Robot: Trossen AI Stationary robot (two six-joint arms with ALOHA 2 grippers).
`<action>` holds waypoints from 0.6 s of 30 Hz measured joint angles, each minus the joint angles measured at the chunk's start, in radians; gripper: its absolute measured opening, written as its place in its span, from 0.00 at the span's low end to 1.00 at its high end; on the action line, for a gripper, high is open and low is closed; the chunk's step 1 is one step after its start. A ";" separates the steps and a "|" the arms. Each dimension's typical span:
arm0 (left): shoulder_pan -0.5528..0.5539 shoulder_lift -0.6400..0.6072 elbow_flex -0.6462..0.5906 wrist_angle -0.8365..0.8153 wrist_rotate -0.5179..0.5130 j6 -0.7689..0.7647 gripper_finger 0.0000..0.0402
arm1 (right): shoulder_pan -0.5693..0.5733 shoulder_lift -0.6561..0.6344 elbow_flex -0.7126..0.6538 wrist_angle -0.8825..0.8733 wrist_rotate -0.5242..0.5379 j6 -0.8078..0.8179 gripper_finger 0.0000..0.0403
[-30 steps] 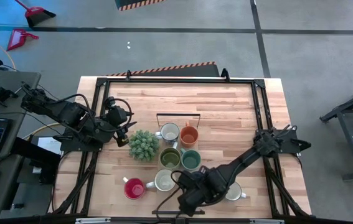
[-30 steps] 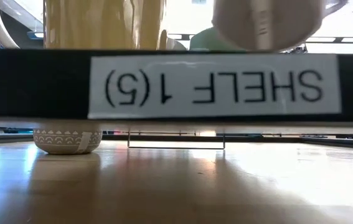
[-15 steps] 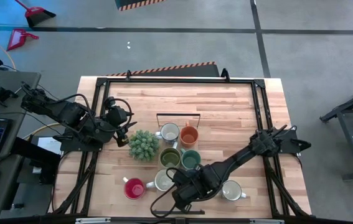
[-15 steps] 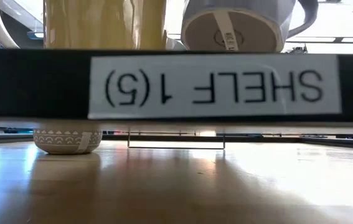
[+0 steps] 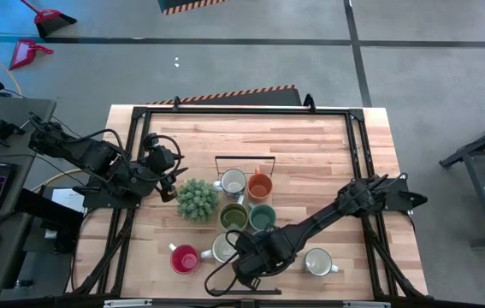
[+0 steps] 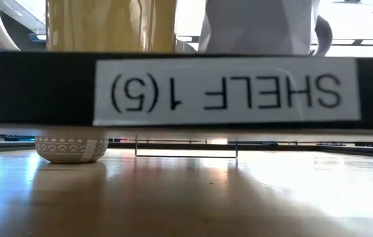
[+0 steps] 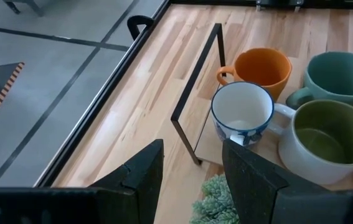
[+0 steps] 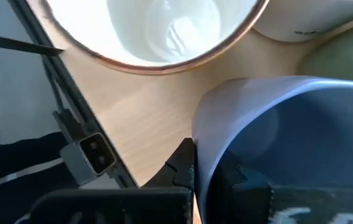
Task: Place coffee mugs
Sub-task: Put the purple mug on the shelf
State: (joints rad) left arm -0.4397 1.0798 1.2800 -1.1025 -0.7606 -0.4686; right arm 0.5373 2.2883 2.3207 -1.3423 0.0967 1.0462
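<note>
My right gripper (image 5: 246,257) is shut on the blue-grey mug (image 8: 288,124), near the table's near edge beside a cream mug (image 5: 223,248) and the red mug (image 5: 184,257). In the low view the blue-grey mug (image 6: 258,26) shows upright above a black labelled bar. On a thin board stand the white-blue mug (image 7: 241,112), orange mug (image 7: 260,68), olive mug (image 7: 325,140) and teal mug (image 7: 347,74). Another pale mug (image 5: 317,262) stands right of my right arm. The plant's patterned white-grey pot (image 6: 71,148) rests on the table. My left gripper (image 7: 192,180) is open, beside the plant. My right gripper holds the blue-grey mug by its rim wall (image 8: 204,143), one finger (image 8: 182,165) outside and the other (image 8: 244,180) inside the mug. The mug stands upright in the hold. The black bar hides its foot in the low view, so I cannot tell whether it is lifted clear.
A spiky green potted plant (image 5: 198,198) stands between my left gripper and the mugs. A black wire frame (image 7: 195,93) rises at the board's far side. A black rail (image 5: 242,111) frames the table. Bare wood lies toward the far and right sides.
My right gripper has moved toward the table's left along the near edge, carrying the blue-grey mug and uncovering the pale mug on its right. In the low view the mug has gone from tipped, showing its underside, to upright, and has come down.
</note>
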 joint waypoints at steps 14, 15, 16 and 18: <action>0.000 0.000 0.000 0.001 0.018 0.002 0.38 | -0.001 0.027 0.000 0.007 -0.018 0.011 0.00; 0.000 0.000 0.000 0.000 0.018 0.002 0.38 | -0.001 0.027 0.000 0.006 -0.018 0.011 0.00; 0.000 0.000 0.000 0.000 0.018 0.002 0.38 | -0.001 0.027 0.000 0.007 -0.016 0.011 0.00; 0.000 0.000 0.000 0.000 0.018 0.002 0.38 | -0.001 0.027 0.000 0.007 -0.011 0.011 0.00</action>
State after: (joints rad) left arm -0.4397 1.0798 1.2800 -1.1023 -0.7422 -0.4670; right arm 0.5362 2.3150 2.3203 -1.3350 0.0861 1.0569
